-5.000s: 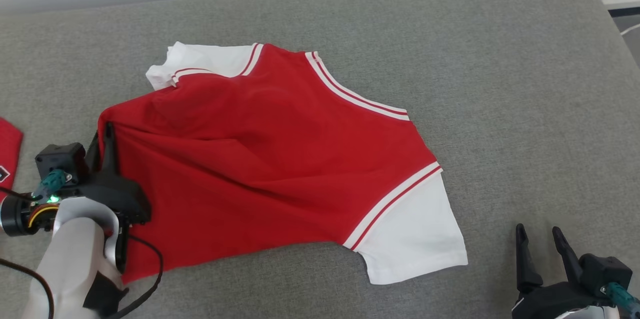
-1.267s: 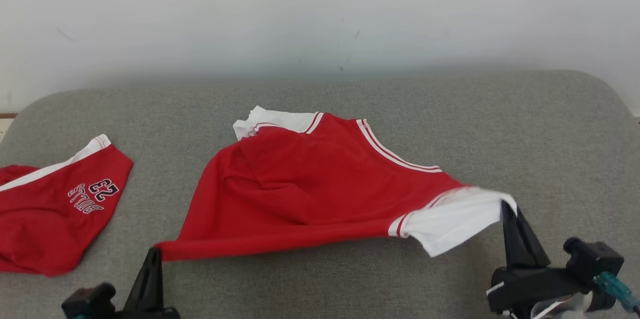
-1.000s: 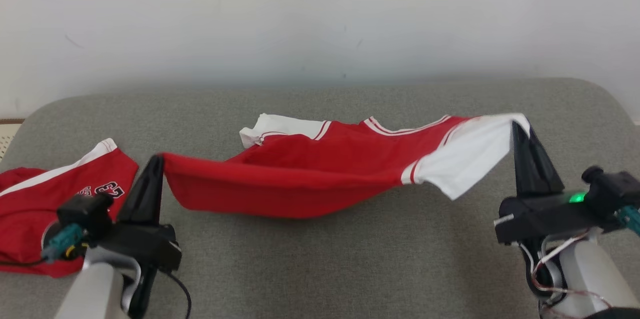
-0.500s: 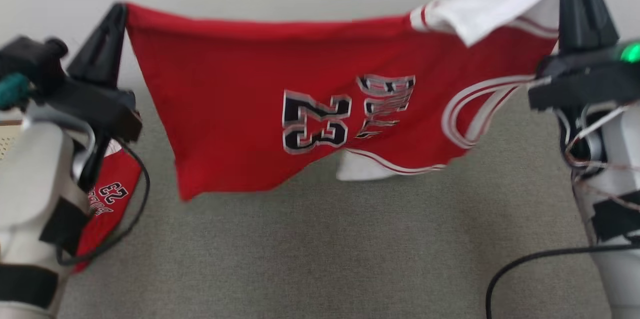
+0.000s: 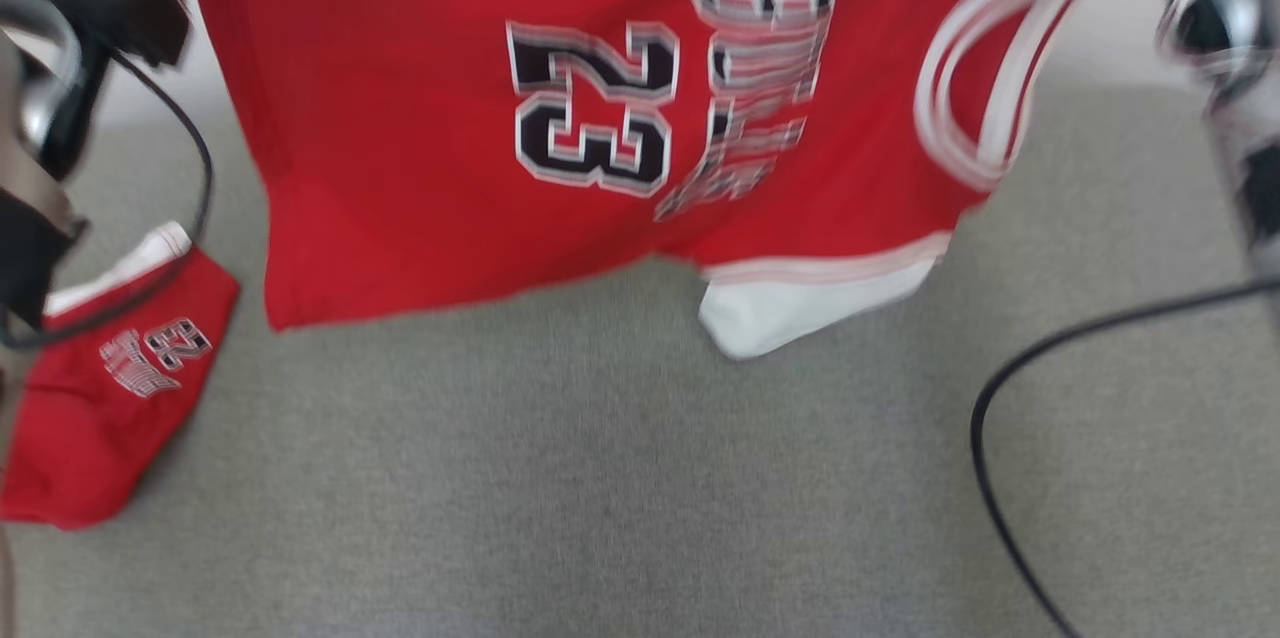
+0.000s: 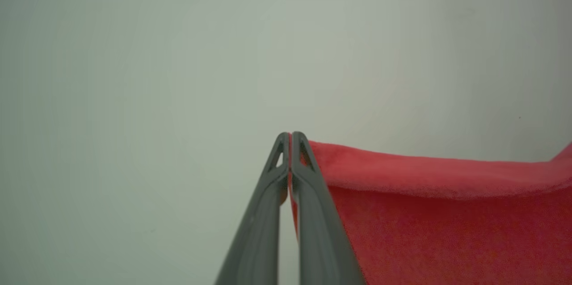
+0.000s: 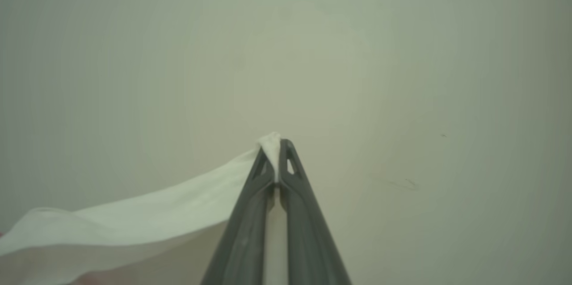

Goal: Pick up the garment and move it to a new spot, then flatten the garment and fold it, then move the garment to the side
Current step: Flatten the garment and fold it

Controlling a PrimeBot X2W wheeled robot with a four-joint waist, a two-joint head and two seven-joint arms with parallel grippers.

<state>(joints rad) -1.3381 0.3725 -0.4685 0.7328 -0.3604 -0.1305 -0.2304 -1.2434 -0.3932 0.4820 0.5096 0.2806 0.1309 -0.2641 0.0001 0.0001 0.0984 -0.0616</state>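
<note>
**Left pincer (image 6: pixel 290 135).** Both fingers are pressed together at the tips. A red corner of the jersey (image 5: pixel 400 118) is clamped between them. In the left wrist view the red cloth leaves the fingertips toward the pincer's right. Its top edge is rolled over and drawn taut, and the rest hangs below the tips.

**Right pincer (image 7: pixel 280 144).** The fingers are closed, and the tips meet on a bunched piece of the white sleeve (image 7: pixel 134 218). In the right wrist view the white cloth trails away to the pincer's left and downward. A plain pale wall (image 6: pixel 134 52) stands beyond both pincers.

**Jersey.** It hangs spread sideways between the two pincers, raised over the grey upholstered surface (image 5: pixel 600 498).
- The printed side faces the head camera: a black-and-white 23, with lettering beside it on the right pincer's side.
- A white striped neckline curves near the right pincer's end.
- A second white sleeve hangs lowest, nearer the right pincer than the left. Whether it touches the surface cannot be told, because the head view is motion-blurred.

**Other items.**
- Red shorts (image 5: pixel 110 398) printed with 23 lie on the surface below the left arm, apart from the jersey.
- A black cable (image 5: pixel 985 438) loops below the right arm.
</note>
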